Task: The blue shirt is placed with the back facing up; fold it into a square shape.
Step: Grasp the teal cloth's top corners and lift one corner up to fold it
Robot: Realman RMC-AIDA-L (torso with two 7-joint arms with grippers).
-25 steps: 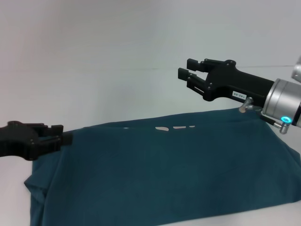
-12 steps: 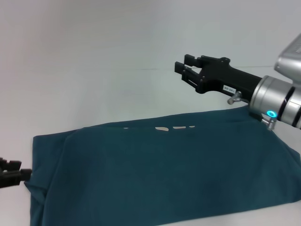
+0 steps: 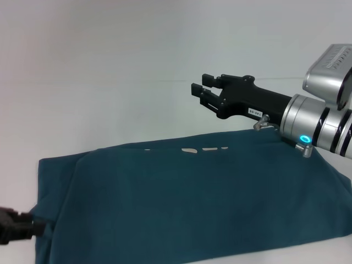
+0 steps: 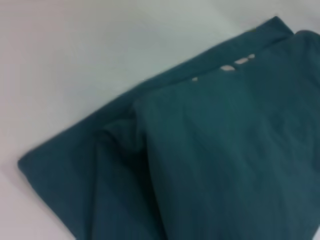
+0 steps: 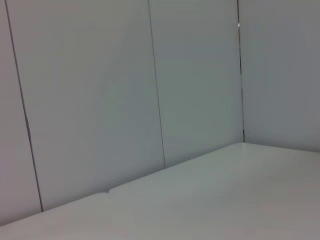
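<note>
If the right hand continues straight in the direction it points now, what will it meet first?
Probably nothing close. The right hand hangs above the table, past the far edge of the blue shirt, pointing across bare surface. Its wrist view shows only table and wall panels.

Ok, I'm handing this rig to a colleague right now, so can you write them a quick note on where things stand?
Left gripper: low at the shirt's left edge, mostly out of the head view.
Right gripper: raised above the table beyond the shirt's far edge, jaws slightly apart, holding nothing.
Blue shirt: flat on the table as a wide band, already folded over; the left wrist view shows layers overlapping, with white marks peeking out near the far edge.
Done: at least one fold.
Left: it looks wider than deep, so probably fold the sides in to make a square.
</note>
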